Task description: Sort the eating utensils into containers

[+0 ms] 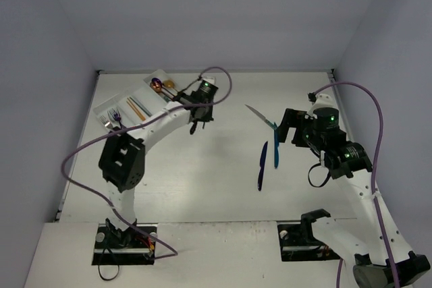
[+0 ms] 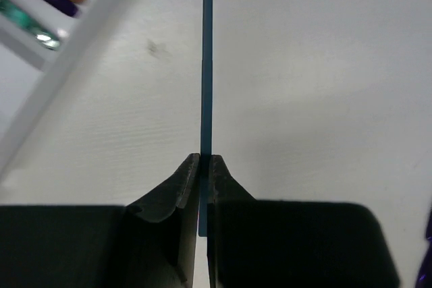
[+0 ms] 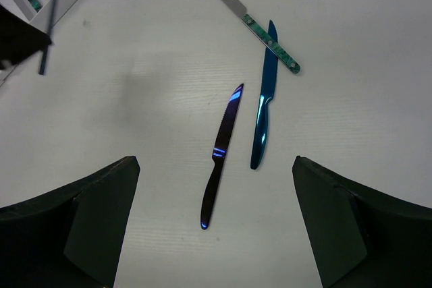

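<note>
My left gripper [image 2: 204,156] is shut on a slim blue chopstick [image 2: 207,65] and holds it above the table, just right of the white tray [image 2: 81,38]. In the top view this gripper [image 1: 195,124] hangs beside the tray [image 1: 108,104], which holds copper chopsticks [image 1: 138,107], forks and purple and gold pieces. Three knives lie mid-table: a silver-bladed teal-handled knife [image 3: 246,19], a blue knife [image 3: 264,112] and a purple knife [image 3: 221,156]. My right gripper [image 3: 214,163] is open and empty, above the table, just right of the blue knife.
White walls close in the table on the left, back and right. The tray sits at the far left corner. In the right wrist view the left gripper and its chopstick [image 3: 48,32] show at the upper left.
</note>
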`<control>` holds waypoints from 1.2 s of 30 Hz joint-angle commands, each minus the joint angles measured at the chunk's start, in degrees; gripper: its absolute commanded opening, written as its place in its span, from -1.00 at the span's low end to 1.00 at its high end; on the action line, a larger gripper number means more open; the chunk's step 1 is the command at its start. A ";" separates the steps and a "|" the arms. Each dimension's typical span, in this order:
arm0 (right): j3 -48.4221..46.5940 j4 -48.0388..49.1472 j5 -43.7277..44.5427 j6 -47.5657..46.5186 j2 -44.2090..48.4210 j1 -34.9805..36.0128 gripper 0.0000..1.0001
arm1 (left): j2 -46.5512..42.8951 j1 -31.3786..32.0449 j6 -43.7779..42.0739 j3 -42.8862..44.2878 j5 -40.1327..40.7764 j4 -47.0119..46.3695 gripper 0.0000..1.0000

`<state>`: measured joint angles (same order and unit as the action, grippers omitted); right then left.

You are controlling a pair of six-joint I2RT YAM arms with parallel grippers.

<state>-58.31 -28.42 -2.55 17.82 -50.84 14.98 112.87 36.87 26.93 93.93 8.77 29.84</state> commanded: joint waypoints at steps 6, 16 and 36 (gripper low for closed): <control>1.67 1.79 -1.55 -0.36 -1.04 -0.25 0.91 | -19.06 -21.18 14.63 -12.92 6.24 -5.97 -1.00; 4.40 1.79 -2.68 -0.60 -3.10 -0.22 0.92 | -7.37 -33.35 20.51 -6.71 3.04 -9.40 -1.00; 9.90 3.44 -3.99 1.25 -9.92 0.02 0.91 | -7.15 -35.04 22.66 -11.86 2.43 -10.94 -0.32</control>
<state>-50.17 -27.42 -5.91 17.75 -59.07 14.98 111.64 2.07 51.24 81.97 11.76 20.65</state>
